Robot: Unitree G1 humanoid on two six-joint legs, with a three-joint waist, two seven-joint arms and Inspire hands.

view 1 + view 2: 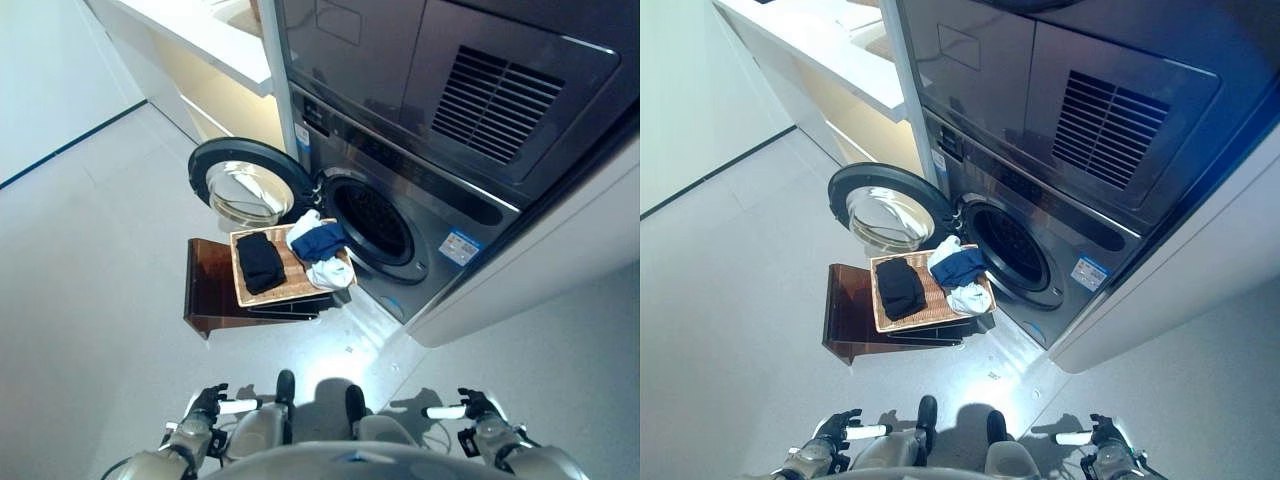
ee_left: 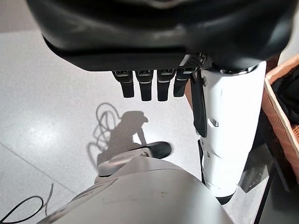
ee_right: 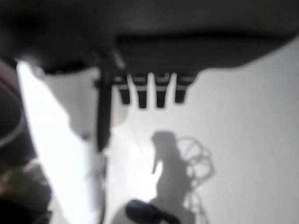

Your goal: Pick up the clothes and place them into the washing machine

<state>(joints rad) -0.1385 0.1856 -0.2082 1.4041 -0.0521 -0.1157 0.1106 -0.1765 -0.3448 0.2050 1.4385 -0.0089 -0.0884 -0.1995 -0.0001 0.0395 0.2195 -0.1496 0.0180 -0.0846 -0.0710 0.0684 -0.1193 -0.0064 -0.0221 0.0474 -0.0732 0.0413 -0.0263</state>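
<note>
A wicker basket sits on a low brown stand in front of the washing machine. In it lie a black garment, a blue garment and white pieces. The machine's round door is swung wide to the left, and the dark drum opening shows just right of the basket. My left hand and right hand hang low at my sides, far from the basket, both open and empty. In the left wrist view the straight fingers point at the floor, with the basket's rim close by.
A second appliance with a vent grille is stacked above the washer. A white counter runs along the wall at the far left. Pale grey floor stretches left of the stand. A white cabinet side borders the machine on the right.
</note>
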